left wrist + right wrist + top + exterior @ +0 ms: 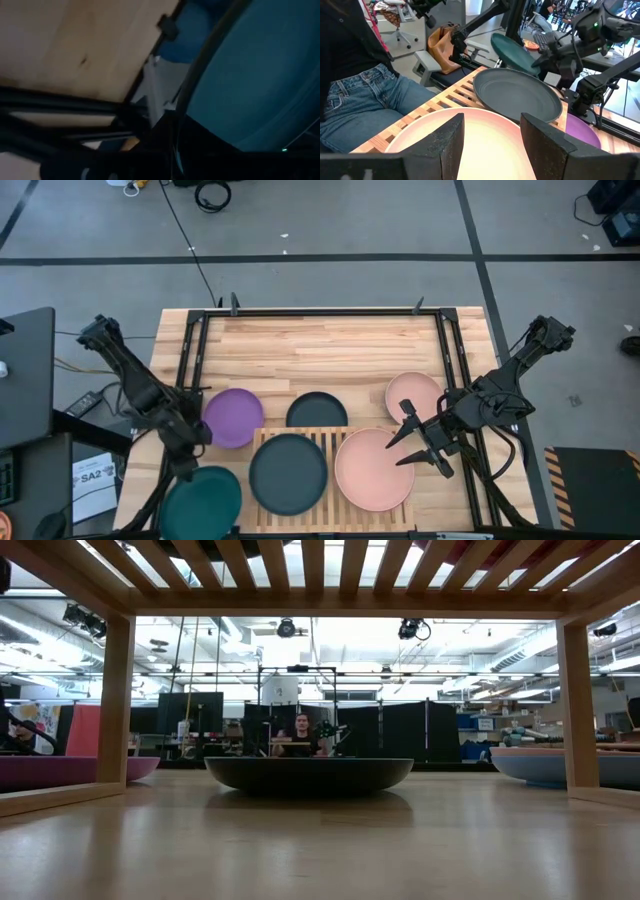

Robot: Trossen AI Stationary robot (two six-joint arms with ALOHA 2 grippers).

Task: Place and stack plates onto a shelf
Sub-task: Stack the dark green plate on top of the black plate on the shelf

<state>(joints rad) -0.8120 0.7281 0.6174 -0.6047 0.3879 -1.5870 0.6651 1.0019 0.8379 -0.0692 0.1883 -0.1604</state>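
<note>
1. Six plates show from above: a teal plate (202,500), a purple plate (233,417), two dark grey plates, and two pale pink plates.
2. The shelf (330,435) is a rack of light wooden slats at the near middle of the table (320,345).
3. Two plates lie on the shelf side by side and apart: the larger-looking dark grey plate (288,473) on its left half, the large pale pink plate (372,469) on its right half.
4. The other dark grey plate (316,410) sits on the table just beyond the shelf's far edge. The purple one lies to its left, and the small pale pink plate (413,395) to its right.
5. The left gripper (187,465) is at the table's near left corner and grasps the teal plate by its rim. The plate hangs out past the table's edge, and in the right wrist view it stands tilted above the shelf's far end.
6. The right gripper (418,442) hovers over the right edge of the large pale pink plate, its fingers (451,142) spread and empty.
7. The table is of pale wooden planks with a black frame along its sides and far edge. It stands on a grey floor.
8. A person in jeans (367,100) sits close to the near edge. Another person (302,730) sits far back in a room with ceiling lights.
</note>
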